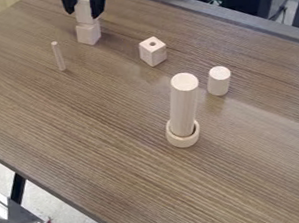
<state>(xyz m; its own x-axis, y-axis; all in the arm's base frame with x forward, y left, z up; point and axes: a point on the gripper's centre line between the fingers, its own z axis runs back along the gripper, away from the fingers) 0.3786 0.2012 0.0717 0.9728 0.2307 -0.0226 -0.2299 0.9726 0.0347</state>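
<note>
Tall cylinder [183, 105] stood in wooden ring [184, 140], short cylinder [219, 81] upright behind it to the right, holed block [153, 52] farther behind it, thin dowel [58, 56] upright beyond to its left, farthest from it black gripper [85, 13] pinched upper block [84, 12], set on lower block [88, 33].

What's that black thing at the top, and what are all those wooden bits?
It's the end of a robot arm, hanging down with its jaws around the upper block. I can't tell if they grip it. That block sits on a lower block. One camera looks down at a slant on the table. Also there: a thin stick, a block with a hole in its top, a short cylinder, and a tall cylinder standing inside a ring.
</note>
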